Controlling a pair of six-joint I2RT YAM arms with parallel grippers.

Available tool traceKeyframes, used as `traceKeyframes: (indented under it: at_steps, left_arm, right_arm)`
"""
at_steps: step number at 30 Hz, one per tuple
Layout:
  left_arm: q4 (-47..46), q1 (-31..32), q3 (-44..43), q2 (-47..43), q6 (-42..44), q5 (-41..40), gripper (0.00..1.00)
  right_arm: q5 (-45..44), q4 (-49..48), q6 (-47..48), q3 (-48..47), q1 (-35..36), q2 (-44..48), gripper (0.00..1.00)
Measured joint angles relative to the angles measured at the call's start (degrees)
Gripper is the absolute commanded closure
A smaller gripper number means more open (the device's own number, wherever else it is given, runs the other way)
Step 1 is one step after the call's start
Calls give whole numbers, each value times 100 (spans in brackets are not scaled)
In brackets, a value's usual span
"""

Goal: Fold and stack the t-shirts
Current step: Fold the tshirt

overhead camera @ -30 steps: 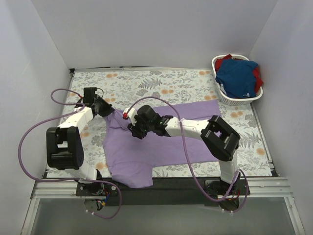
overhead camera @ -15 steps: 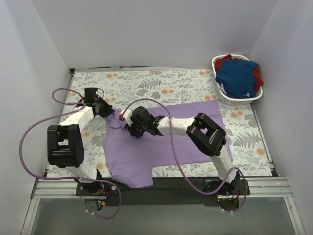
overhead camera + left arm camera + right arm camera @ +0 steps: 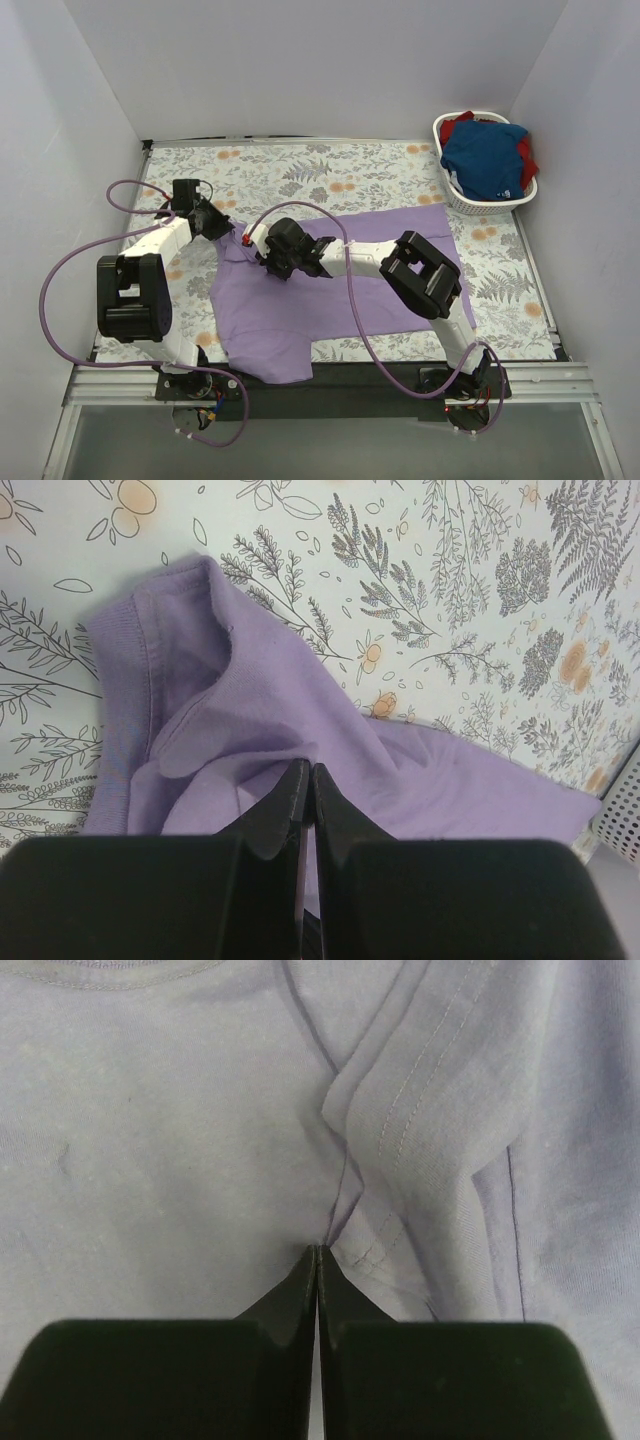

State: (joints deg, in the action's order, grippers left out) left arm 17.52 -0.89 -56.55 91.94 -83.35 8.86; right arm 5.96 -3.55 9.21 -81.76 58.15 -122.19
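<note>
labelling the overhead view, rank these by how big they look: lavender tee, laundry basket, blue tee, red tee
1. lavender t-shirt, spread out
2. white laundry basket
3. blue t-shirt, bunched in the basket
4. red t-shirt, mostly hidden under the blue one, so only the visible part is ranked

No legible text, labels, brands, numbers or signs in any view.
- Plain lavender cloth t-shirt, centre of overhead frame, filling the right wrist frame and part of the left: seams and stitching only.
- Floral-print worktop: leaf and flower pattern only.
- Royal-blue cloth t-shirt in white plastic laundry basket, upper right of overhead frame: any marking too small to read.
</note>
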Motion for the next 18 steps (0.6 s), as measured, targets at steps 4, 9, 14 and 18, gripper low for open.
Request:
traceKeyframes:
  at_steps: [4,9,14,18]
  left_arm:
    - [-2,0,0,0,2,-11,100]
    - [0,0,0,0,2,-15,100]
    - [0,0,0,0,2,-28,100]
    - [0,0,0,0,4,-37,100]
  right_arm:
    - [-33,2,-4,0,0,2,99]
    - [-68,57,-20,0,0,46,99]
    - [-127,72,-59,-17,0,120,85]
    - [-262,74,-90,-109,-2,125,85]
